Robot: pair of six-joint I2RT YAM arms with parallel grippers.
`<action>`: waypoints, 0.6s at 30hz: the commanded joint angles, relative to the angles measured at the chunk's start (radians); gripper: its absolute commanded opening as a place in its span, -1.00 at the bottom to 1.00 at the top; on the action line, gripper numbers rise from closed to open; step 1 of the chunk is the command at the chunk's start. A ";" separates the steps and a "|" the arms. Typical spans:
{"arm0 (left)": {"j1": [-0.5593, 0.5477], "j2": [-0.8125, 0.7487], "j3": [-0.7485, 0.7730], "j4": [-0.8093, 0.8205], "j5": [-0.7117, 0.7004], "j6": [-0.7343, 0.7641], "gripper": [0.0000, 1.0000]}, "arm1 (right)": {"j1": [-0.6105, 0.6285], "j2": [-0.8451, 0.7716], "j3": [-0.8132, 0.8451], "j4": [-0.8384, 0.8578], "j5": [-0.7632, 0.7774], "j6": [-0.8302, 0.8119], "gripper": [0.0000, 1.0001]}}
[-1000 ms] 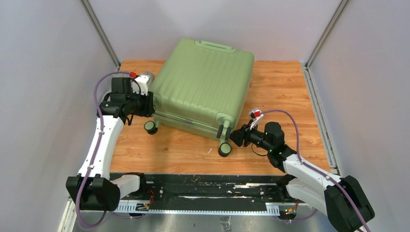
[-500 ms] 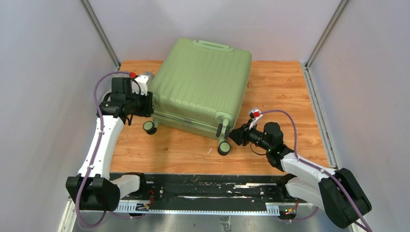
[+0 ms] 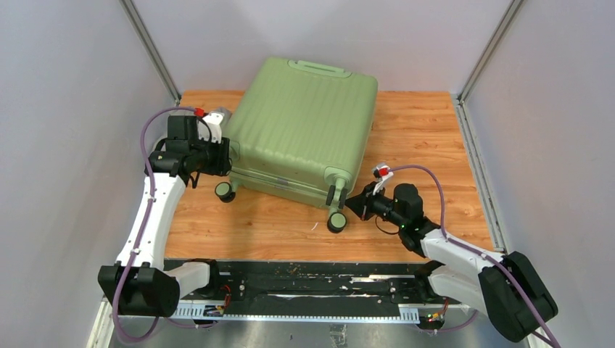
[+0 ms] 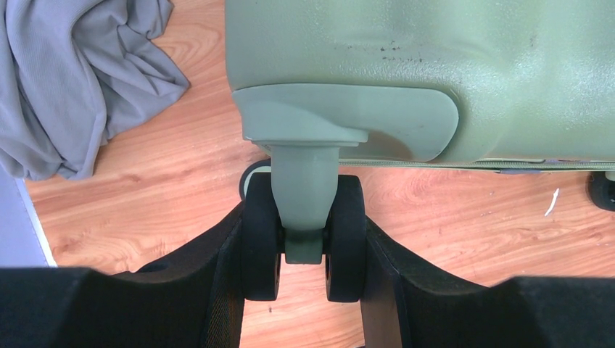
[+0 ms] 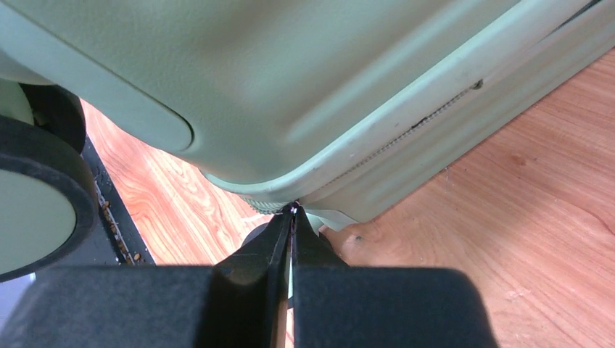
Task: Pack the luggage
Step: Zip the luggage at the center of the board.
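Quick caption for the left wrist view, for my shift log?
Jaws clamp a twin wheel of the green luggage; grey cloth lies nearby on the table.

Closed right pincer (image 5: 291, 217) at seam (image 5: 406, 134) of luggage (image 5: 290, 80)

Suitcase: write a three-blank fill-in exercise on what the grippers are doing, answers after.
The left gripper clamps the suitcase's ____. The right gripper is ____ at the zipper. The cloth beside the suitcase is ____.
Missing: wheel; shut; grey.
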 commanded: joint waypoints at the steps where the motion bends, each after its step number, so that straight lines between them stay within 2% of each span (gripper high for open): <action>1: -0.029 -0.050 0.041 -0.041 0.068 -0.015 -0.94 | -0.004 0.056 0.060 -0.037 0.077 0.005 -1.00; 8: -0.031 -0.069 0.033 -0.047 0.064 -0.004 -0.94 | 0.033 0.025 0.050 -0.020 0.029 0.028 -1.00; 14: -0.040 -0.056 0.027 -0.044 0.072 -0.019 -0.95 | 0.216 -0.074 -0.007 -0.028 0.132 0.040 -1.00; 18: -0.062 -0.054 0.019 -0.044 0.065 -0.031 -0.95 | 0.331 -0.078 -0.011 -0.008 0.208 0.033 -1.00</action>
